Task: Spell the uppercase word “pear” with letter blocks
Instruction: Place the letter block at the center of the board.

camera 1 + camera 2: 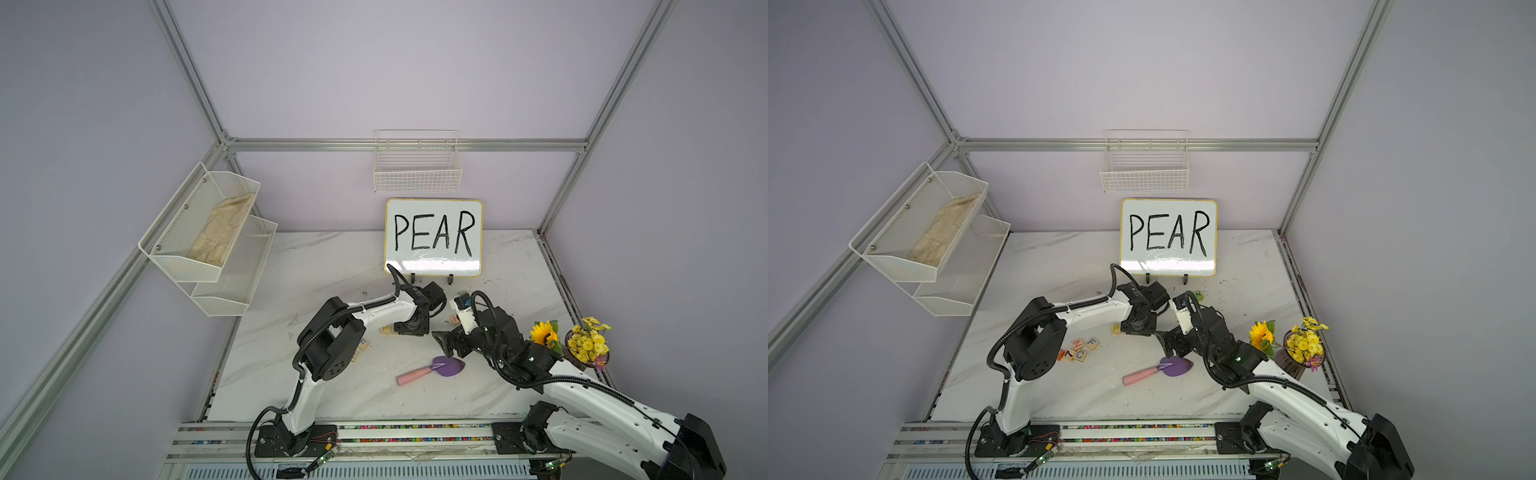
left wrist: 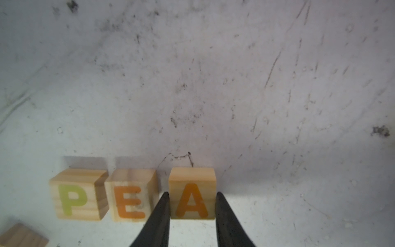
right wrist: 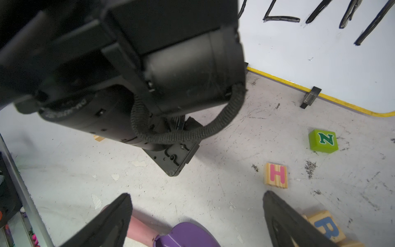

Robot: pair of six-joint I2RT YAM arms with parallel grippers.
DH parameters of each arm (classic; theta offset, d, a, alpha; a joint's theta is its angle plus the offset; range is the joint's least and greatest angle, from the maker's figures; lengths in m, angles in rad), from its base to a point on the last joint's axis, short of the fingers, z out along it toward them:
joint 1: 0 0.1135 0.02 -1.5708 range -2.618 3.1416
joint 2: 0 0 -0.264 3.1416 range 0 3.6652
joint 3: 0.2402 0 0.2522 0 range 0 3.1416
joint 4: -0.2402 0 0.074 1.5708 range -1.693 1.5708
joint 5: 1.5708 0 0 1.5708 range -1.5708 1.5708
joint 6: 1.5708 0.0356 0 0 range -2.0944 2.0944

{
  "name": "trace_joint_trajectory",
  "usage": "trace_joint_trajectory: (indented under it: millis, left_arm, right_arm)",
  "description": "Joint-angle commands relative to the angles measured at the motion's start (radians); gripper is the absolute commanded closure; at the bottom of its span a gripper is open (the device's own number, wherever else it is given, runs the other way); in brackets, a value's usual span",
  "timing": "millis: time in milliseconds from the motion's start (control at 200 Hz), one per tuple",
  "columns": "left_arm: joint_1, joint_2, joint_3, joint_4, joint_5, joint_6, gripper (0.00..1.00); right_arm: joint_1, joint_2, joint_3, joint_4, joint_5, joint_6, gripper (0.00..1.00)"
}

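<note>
Letter block A [image 2: 192,201], midway between near and far edges of the bench [image 1: 316,266], stood beside E [image 2: 131,195] and P [image 2: 77,194], clenched in my left gripper [image 2: 192,193]. I judged it needed squaring to E, then a straight-up release. My right gripper [image 3: 196,194] gaped empty, R [image 3: 327,228] nearby.

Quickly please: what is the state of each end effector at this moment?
Left end effector: closed on the A block.
Right end effector: open, holding nothing.

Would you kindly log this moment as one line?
left pincer: shut on A block; beside: E block, P block; right pincer: open; R block: not placed
</note>
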Motion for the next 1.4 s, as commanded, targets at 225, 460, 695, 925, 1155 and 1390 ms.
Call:
trace_joint_trajectory:
  millis: [225, 460, 695, 925, 1155, 1390]
  left_arm:
    - [-0.006, -0.013, 0.038, -0.007, -0.007, -0.018, 0.55]
    - [-0.009, -0.019, 0.056, -0.009, -0.004, -0.015, 0.53]
    - [-0.012, -0.055, 0.080, -0.018, -0.011, -0.003, 0.52]
    - [-0.013, -0.124, 0.100, -0.018, -0.027, 0.056, 0.42]
    - [-0.012, -0.190, 0.136, 0.000, -0.083, 0.134, 0.30]
    - [-0.009, -0.341, -0.004, 0.182, -0.129, 0.227, 0.09]
  right_arm:
    - [-0.001, -0.004, -0.013, 0.016, 0.014, -0.017, 0.03]
    - [-0.001, -0.002, -0.012, 0.018, 0.013, -0.018, 0.03]
    - [-0.001, -0.008, -0.017, 0.022, 0.042, -0.013, 0.03]
    - [-0.001, -0.031, -0.006, 0.020, 0.166, 0.032, 0.03]
    - [-0.001, -0.030, 0.044, 0.002, 0.277, 0.066, 0.03]
    - [-0.001, 0.083, 0.132, -0.024, 0.360, 0.104, 0.03]
